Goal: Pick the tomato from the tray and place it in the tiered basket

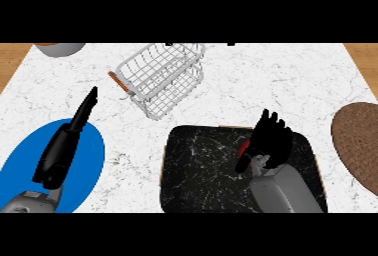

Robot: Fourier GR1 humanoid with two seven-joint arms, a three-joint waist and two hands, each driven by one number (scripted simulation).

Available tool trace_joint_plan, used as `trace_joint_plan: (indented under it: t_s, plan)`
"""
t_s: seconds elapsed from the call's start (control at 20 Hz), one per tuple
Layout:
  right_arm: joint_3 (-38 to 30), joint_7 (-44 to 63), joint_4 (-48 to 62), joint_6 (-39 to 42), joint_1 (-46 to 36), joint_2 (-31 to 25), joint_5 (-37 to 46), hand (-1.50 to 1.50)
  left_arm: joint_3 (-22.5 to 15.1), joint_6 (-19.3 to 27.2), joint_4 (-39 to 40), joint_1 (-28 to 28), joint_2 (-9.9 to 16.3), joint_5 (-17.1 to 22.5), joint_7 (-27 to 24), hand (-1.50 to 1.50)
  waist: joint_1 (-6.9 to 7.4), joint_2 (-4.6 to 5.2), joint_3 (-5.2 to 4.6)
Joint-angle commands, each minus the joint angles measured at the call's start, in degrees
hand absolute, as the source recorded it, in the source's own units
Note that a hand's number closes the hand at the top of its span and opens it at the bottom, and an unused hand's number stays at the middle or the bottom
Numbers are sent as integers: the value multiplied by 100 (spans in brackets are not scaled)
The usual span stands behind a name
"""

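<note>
A black marbled tray (199,170) lies at the front middle of the counter. My right hand (267,140) is over its right part, fingers open and pointing away over the red tomato (243,145), of which only a small red patch shows at the hand's left side. The white wire tiered basket (162,75) stands at the back, left of centre, tilted in view, with a brown handle at its left. My left hand (65,145) rests open at the left, fingers straight and pointing away over the blue mat.
A blue oval mat (88,165) lies under the left hand. A brown round mat (359,145) sits at the right edge. A grey bowl (60,48) shows at the back left corner. Wooden strips border the white marble counter.
</note>
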Motion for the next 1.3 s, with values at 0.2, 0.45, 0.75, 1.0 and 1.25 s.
trace_joint_plan:
  t_s: [0.2, 0.45, 0.75, 1.0, 1.25]
  plan:
    - [49, 1382, 79, 88, -81, 89, -3, -150, 97, -157, 107, -165, -37, -64, -12, 0, 37, 20, 2]
    - [220, 1165, 266, -77, 305, 90, 2, -150, 32, -150, -361, 145, -86, -125, 177, 0, 92, 3, 7]
    - [-322, -95, 484, -515, 45, -3, -28, 150, 207, -334, -258, 64, -303, -225, 179, 0, 48, 16, 6]
    - [16, -253, 788, -764, -74, 90, 573, 150, 306, -426, 25, -131, -417, -382, 93, 0, 49, 22, 6]
    - [608, 492, 101, -459, -357, 90, 911, 150, 565, -657, -89, -100, -244, -224, 137, 0, 57, 11, 4]
